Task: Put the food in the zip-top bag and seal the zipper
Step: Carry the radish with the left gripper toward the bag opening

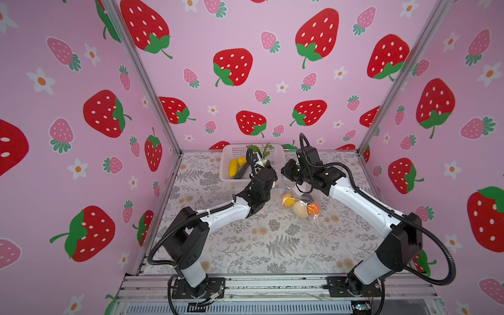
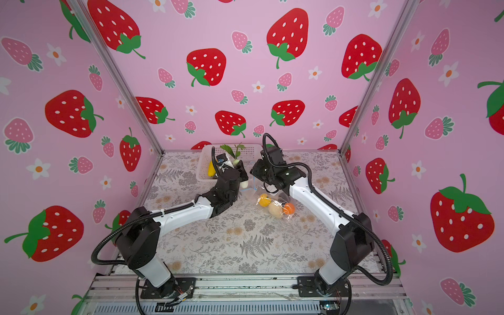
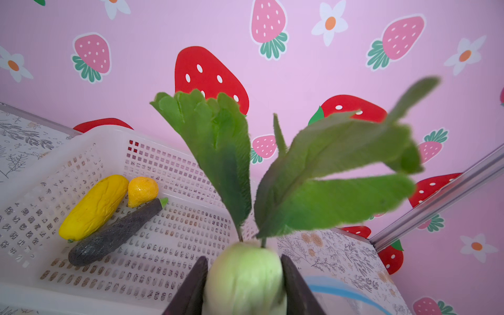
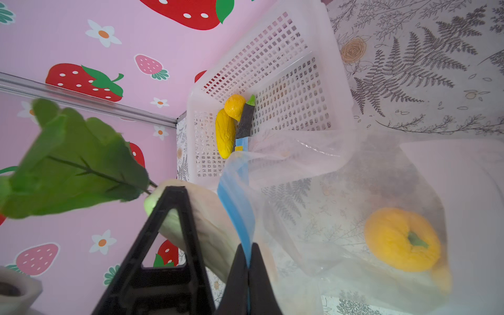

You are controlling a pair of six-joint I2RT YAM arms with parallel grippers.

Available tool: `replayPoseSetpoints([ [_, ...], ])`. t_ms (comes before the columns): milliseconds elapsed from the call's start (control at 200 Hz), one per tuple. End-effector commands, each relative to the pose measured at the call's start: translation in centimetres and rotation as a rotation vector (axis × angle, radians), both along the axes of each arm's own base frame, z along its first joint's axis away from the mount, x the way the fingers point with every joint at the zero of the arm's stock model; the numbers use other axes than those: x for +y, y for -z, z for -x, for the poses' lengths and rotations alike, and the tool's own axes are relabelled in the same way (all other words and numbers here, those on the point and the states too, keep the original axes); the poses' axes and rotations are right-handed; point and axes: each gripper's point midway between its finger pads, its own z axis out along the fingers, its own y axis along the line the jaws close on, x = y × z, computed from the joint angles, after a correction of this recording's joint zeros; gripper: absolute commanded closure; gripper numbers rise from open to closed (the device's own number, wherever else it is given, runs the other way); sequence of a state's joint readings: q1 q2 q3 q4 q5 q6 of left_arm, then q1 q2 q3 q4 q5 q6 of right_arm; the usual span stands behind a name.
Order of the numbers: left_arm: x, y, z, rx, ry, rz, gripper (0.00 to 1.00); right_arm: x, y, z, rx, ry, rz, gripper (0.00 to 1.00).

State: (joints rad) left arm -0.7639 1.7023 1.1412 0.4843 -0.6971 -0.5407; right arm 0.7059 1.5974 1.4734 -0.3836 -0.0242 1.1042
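Both jaws: up at the zip-top bag [image 1: 282, 191] mouth, centre frame in both top views
Left jaws: clamped on the white radish [image 3: 244, 278], leaves up
Right jaws: pinched tight on the blue zipper [image 4: 240, 218]
Bag spot: on the worktop [image 1: 259, 245], just beside the basket [image 1: 226, 155], with an orange [image 1: 313, 208] and a beige ball [image 1: 300, 210] inside
Basket has: corn [image 3: 92, 207] and a dark piece [image 3: 114, 234]

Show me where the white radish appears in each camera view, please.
Both top views: radish centre back, overlapping the basket.
Left wrist: radish close up, gripped in the left tool.
Right wrist: radish beside the blue zipper, leaves against the wall.
Shared landmark: the white mesh basket.
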Motion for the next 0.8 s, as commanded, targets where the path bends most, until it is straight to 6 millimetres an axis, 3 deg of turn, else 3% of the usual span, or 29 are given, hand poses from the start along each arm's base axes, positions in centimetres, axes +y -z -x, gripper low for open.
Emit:
replayPoseSetpoints([
  [0, 0.0, -1.6, -0.2, -0.061, -0.037, 0.013, 0.68, 0.2, -3.5, 0.0, -0.047, -0.001, -0.085, 0.99],
  [160, -1.1, -1.6, 0.0, -0.069, -0.025, -0.033, 0.64, 0.3, -3.5, -0.1, -0.045, -0.008, -0.092, 0.99],
  [535, -2.2, -1.4, 0.8, -0.077, 0.016, -0.092, 0.35, -0.7, -3.9, -0.4, -0.067, 0.013, -0.093, 0.96],
  [795, -2.5, -2.3, 1.8, -0.037, 0.098, -0.101, 0.28, -1.4, -3.9, -0.8, -0.075, 0.022, -0.082, 0.96],
])
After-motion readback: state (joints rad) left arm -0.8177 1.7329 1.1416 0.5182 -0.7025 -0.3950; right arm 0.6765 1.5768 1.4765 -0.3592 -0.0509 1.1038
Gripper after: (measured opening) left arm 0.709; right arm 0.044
